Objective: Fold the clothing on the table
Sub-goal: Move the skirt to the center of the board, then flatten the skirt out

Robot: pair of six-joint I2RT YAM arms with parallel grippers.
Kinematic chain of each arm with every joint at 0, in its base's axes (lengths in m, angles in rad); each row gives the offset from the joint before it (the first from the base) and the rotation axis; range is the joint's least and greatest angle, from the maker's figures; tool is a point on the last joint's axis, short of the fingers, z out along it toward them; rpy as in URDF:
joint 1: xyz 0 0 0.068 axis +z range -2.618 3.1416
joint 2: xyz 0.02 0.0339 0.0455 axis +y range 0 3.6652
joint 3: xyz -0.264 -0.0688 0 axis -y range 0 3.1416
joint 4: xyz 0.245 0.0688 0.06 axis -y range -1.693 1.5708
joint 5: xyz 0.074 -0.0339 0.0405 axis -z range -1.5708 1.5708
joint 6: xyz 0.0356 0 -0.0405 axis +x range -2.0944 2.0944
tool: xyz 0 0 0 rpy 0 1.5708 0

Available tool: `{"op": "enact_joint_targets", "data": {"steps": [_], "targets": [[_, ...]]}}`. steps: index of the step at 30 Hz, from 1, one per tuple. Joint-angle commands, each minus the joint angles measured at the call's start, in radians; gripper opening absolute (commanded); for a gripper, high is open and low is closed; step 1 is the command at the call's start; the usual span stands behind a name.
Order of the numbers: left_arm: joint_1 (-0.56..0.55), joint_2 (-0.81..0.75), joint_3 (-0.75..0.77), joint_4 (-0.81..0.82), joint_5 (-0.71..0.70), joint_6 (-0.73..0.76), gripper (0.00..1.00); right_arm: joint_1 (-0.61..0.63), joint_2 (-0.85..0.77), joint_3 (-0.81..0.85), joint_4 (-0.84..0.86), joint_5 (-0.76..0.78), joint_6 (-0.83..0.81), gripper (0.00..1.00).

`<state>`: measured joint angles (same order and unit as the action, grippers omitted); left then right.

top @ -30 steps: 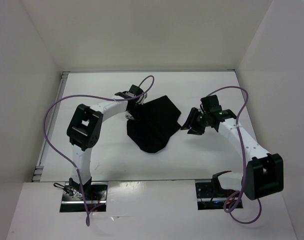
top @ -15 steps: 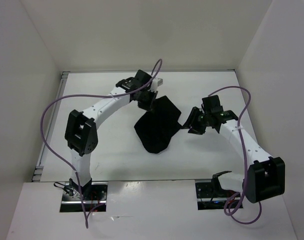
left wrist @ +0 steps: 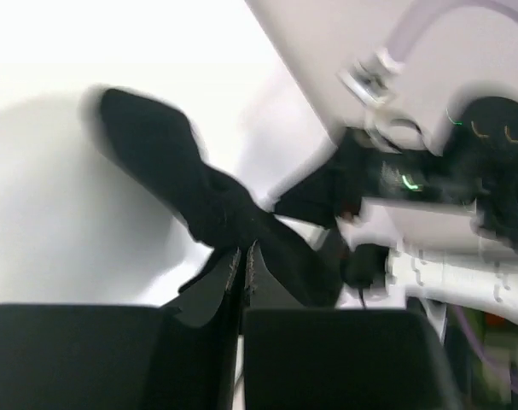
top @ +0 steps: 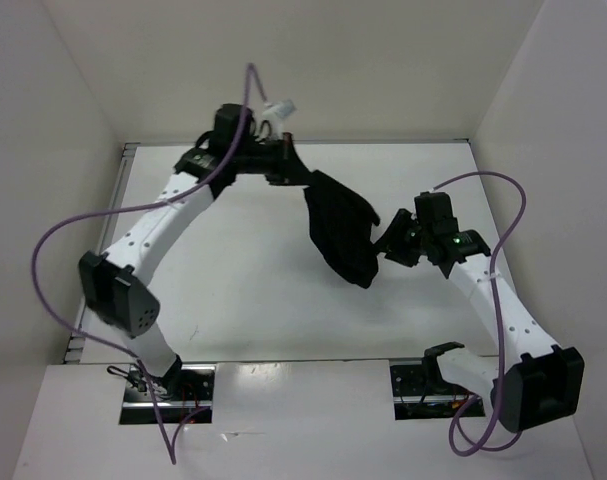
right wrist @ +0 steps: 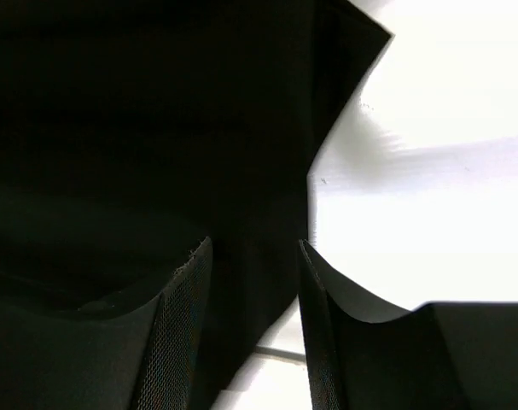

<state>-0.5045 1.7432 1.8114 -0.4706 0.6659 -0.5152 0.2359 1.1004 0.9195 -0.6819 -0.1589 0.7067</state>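
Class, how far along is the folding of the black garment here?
Done: no fold shows yet. In hand: the left gripper, shut on the garment, holds one end up above the table; the open right gripper straddles its edge. Left: laying it flat, then every fold.

Bright, even light; left wrist view is motion-blurred, and the white table (right wrist: 429, 213) glares.

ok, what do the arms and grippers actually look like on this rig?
The left arm and right arm match: white tubular links with rows of small holes and boxy black joint housings. A loose purple cable loops along each. The left gripper and right gripper are black, with two flat fingers and mesh-textured inner pads. The right wrist shows a small green light.
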Motion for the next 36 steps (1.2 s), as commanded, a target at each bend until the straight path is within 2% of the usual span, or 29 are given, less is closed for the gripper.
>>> {"op": "enact_joint_targets", "data": {"steps": [1, 3, 4, 7, 9, 14, 16, 17, 18, 20, 22, 24, 25, 30, 36], "targets": [[0.183, -0.134, -0.253, 0.163, -0.083, -0.184, 0.0, 0.008, -0.056, 0.007, -0.018, 0.068, 0.033, 0.5], [0.251, -0.155, -0.406, 0.179, -0.13, -0.247, 0.0, 0.008, -0.079, 0.007, -0.027, 0.068, 0.033, 0.5], [0.309, -0.178, -0.569, 0.214, -0.131, -0.267, 0.0, -0.001, -0.079, 0.007, -0.027, 0.068, 0.033, 0.5], [0.374, -0.241, -0.792, 0.28, -0.131, -0.336, 0.0, -0.001, -0.079, 0.007, -0.036, 0.059, 0.014, 0.5], [0.412, -0.301, -0.918, 0.258, -0.17, -0.345, 0.0, -0.001, -0.07, 0.016, -0.045, 0.036, -0.009, 0.5], [0.422, -0.396, -0.946, 0.149, -0.204, -0.287, 0.0, -0.001, -0.011, 0.016, -0.019, -0.071, -0.03, 0.5], [0.422, -0.431, -0.955, 0.139, -0.204, -0.287, 0.0, 0.008, 0.016, 0.016, 0.014, -0.099, -0.03, 0.44], [0.422, -0.441, -0.966, 0.139, -0.204, -0.287, 0.0, 0.02, 0.053, 0.016, 0.028, -0.108, -0.03, 0.37], [0.422, -0.45, -0.975, 0.13, -0.204, -0.287, 0.0, 0.051, 0.077, 0.016, 0.038, -0.108, -0.03, 0.21], [0.422, -0.464, -0.975, 0.121, -0.204, -0.287, 0.0, 0.084, 0.134, 0.028, 0.048, -0.108, -0.03, 0.13], [0.422, -0.485, -1.0, 0.11, -0.195, -0.278, 0.0, 0.132, 0.234, 0.073, 0.048, -0.096, -0.03, 0.15], [0.413, -0.528, -1.052, 0.11, -0.195, -0.278, 0.0, 0.183, 0.314, 0.093, 0.059, -0.096, 0.0, 0.33], [0.412, -0.539, -1.099, 0.11, -0.195, -0.287, 0.0, 0.204, 0.328, 0.093, 0.088, -0.096, 0.025, 0.37], [0.412, -0.57, -1.17, 0.147, -0.183, -0.296, 0.0, 0.252, 0.415, 0.082, 0.169, -0.119, 0.095, 0.43], [0.412, -0.57, -1.17, 0.138, -0.183, -0.286, 0.0, 0.286, 0.535, 0.093, 0.266, -0.142, 0.155, 0.43]]}}
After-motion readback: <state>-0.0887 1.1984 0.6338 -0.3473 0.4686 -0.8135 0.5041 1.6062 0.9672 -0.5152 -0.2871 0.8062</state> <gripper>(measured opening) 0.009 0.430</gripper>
